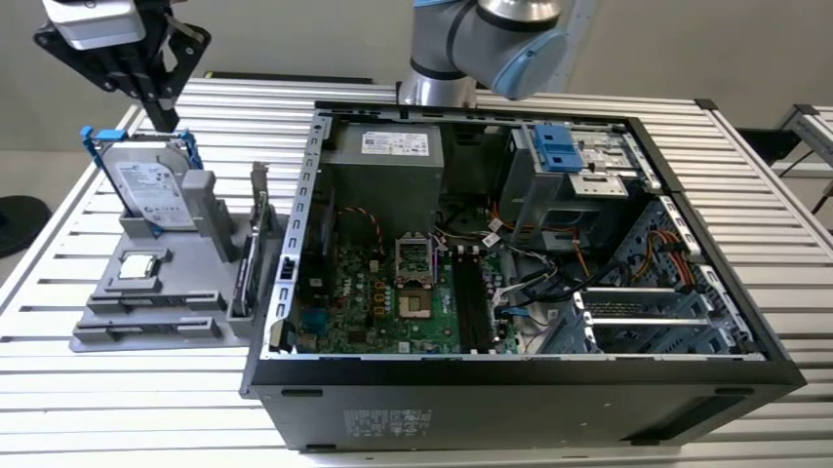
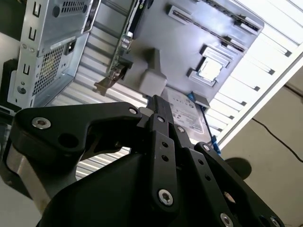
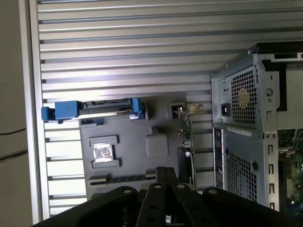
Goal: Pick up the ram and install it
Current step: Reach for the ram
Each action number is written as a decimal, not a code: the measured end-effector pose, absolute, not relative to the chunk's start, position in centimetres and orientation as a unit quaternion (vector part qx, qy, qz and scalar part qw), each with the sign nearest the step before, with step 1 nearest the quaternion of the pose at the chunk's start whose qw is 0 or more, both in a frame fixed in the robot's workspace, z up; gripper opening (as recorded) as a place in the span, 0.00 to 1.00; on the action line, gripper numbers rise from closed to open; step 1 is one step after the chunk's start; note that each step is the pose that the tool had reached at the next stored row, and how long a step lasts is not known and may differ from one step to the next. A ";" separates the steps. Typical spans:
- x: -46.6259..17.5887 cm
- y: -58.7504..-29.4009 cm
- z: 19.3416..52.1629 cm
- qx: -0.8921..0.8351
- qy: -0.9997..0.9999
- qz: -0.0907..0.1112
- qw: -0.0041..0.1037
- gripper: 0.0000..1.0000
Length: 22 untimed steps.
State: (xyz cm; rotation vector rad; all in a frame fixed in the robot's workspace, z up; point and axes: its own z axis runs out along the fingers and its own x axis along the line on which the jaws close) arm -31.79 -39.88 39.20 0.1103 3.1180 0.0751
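Observation:
My gripper hangs high at the exterior view's left, fingers pointing down and shut with nothing between them, just above a hard drive in a blue bracket. The drive stands upright at the back of a grey fixture tray. The ram looks like a thin dark strip standing on edge in a slot near the tray's front, well apart from the gripper. In the second wrist view the same strip lies beyond the fingertips. The black slots sit on the motherboard inside the open computer case.
A processor chip lies in the tray's middle pocket. An upright card with a metal bracket stands on the tray, along the side nearest the case. Cables and a drive cage crowd the case's far side. The slatted metal table runs all around.

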 end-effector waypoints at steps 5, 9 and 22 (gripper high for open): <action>-32.7 -39.9 39.2 0.035 0.999 0.024 0.010 0.00; -33.5 -39.9 39.2 0.035 0.999 0.024 0.010 0.00; -35.7 -39.9 39.2 0.035 0.999 0.024 0.010 0.00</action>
